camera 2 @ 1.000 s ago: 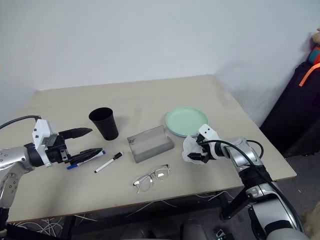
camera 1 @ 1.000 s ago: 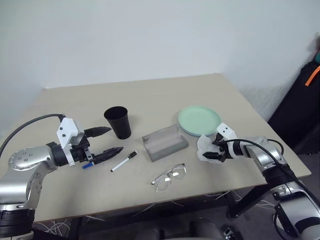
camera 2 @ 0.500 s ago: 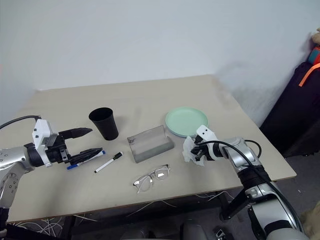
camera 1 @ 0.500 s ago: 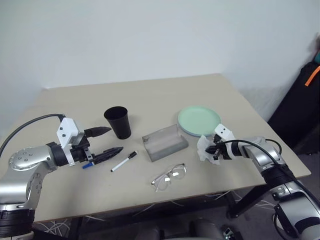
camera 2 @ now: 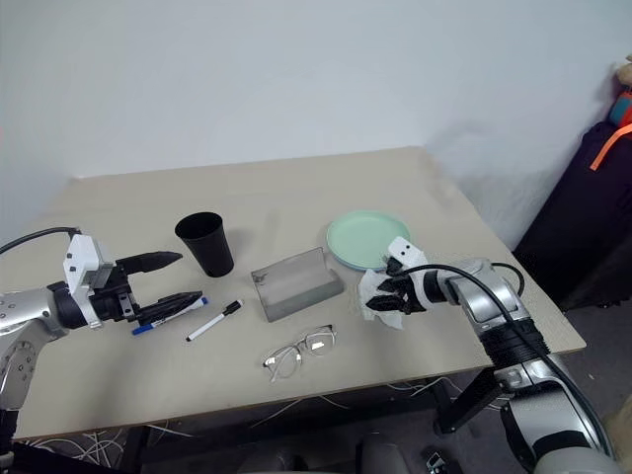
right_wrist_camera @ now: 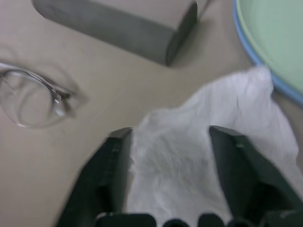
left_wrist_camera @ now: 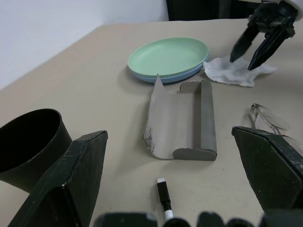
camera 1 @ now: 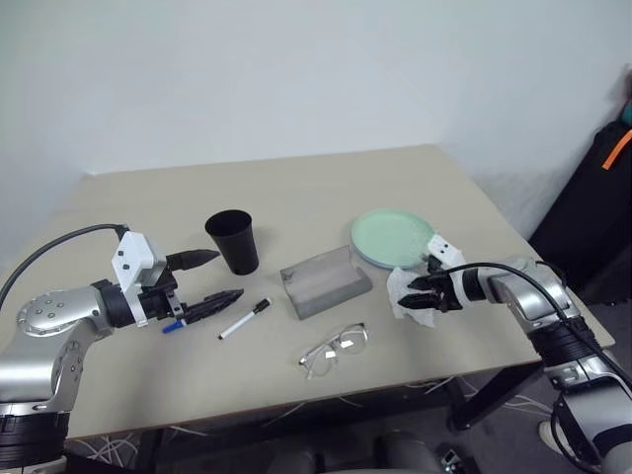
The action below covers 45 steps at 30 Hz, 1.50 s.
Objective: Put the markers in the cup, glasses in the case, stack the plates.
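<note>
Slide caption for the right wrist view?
Open right gripper poised over crumpled tissue, beside glasses and stacked plates.

- The cup [camera 1: 233, 240] stands upright on the table [camera 1: 296, 188], left of centre; the case [camera 1: 325, 280] lies open to its right, nearer the front edge
- The two plates [camera 1: 393, 237] sit stacked right of the case and a little behind it, the upper one resting inside the lower
- The tissue [camera 1: 407, 293] lies just in front of the plates, beside the case's right end; the right gripper [camera 1: 419, 296] hangs over it
- The glasses [camera 1: 334, 349] lie in front of the case, near the table's front edge
- One marker [camera 1: 245, 318] lies in front of the cup, left of the glasses; the other marker [camera 1: 174, 325] lies further left, under the left gripper [camera 1: 219, 277]
</note>
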Tool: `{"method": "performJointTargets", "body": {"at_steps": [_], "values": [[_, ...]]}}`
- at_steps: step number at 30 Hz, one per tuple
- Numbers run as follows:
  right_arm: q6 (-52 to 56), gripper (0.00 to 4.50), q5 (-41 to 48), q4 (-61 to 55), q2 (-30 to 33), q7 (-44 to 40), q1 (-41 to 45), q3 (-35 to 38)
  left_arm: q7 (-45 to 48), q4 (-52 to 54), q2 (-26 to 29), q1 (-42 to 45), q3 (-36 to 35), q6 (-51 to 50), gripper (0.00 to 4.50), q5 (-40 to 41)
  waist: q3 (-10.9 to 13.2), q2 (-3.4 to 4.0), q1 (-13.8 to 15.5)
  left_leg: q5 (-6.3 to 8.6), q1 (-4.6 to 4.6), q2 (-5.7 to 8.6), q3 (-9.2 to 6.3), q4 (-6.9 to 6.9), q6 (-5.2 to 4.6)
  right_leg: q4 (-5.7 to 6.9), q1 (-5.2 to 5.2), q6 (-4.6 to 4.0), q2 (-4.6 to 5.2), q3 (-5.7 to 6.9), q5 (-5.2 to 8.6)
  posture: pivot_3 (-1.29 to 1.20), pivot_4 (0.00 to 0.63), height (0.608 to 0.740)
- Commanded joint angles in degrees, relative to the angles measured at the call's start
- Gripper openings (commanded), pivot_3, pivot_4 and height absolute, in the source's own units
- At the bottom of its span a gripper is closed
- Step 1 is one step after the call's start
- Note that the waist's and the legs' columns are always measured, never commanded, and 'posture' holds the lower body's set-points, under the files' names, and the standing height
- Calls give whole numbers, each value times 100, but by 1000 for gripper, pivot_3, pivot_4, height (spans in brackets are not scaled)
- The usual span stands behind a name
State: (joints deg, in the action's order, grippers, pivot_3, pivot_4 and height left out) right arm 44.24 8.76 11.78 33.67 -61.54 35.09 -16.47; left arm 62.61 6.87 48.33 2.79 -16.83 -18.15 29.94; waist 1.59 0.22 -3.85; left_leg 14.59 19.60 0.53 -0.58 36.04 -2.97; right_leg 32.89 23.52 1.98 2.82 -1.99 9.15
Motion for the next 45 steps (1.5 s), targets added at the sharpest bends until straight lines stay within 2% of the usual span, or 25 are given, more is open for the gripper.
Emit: {"method": "performJointTargets", "body": {"at_steps": [1, 2, 3, 22, 35, 45], "values": [[0, 3980, 61, -144, 51, 64, 197, 188, -15, 86, 43, 101, -82, 85, 4500, -8, 0, -1, 2, 3, 0, 0, 0, 0, 5, 0, 0, 0, 0, 1, 0, 0, 0, 732], [0, 4353, 58, -125, 53, 71, 198, 171, -18, 80, 42, 106, -82, 87, 4500, -9, 0, -1, 6, 5, -1, -1, -1, 0, 9, -1, -1, 0, 0, 2, 0, 0, 0, 732], [0, 4473, 48, -115, 59, 77, 188, 148, -20, 76, 44, 109, -85, 88, 4500, -10, 0, -1, 12, 6, 0, -1, -1, 1, 11, -1, -1, 0, 0, 4, 0, 0, 0, 732], [-936, 4473, -879, -50, 45, 572, -246, -615, -15, 97, 78, 88, -132, 77, 4500, 5, 0, -1, 115, 4, 2, -1, 4, 0, 6, -3, 2, 0, 1, 3, 0, 0, 0, 732], [-1207, 4473, -1187, 1493, -194, 1116, 261, -405, -26, 135, 51, 61, -125, 84, 4500, 14, -1, -4, 117, 8, -4, -6, 4, 7, 15, -10, -1, 0, 2, 8, 0, 0, 0, 732], [-1110, 4473, -1104, 1976, -297, 872, 447, -342, -22, 161, 62, 50, -124, 78, 4500, 16, -1, -5, 118, 7, -6, -6, 6, 12, 14, -12, -8, 0, 6, 8, 0, 0, 0, 732]]}}
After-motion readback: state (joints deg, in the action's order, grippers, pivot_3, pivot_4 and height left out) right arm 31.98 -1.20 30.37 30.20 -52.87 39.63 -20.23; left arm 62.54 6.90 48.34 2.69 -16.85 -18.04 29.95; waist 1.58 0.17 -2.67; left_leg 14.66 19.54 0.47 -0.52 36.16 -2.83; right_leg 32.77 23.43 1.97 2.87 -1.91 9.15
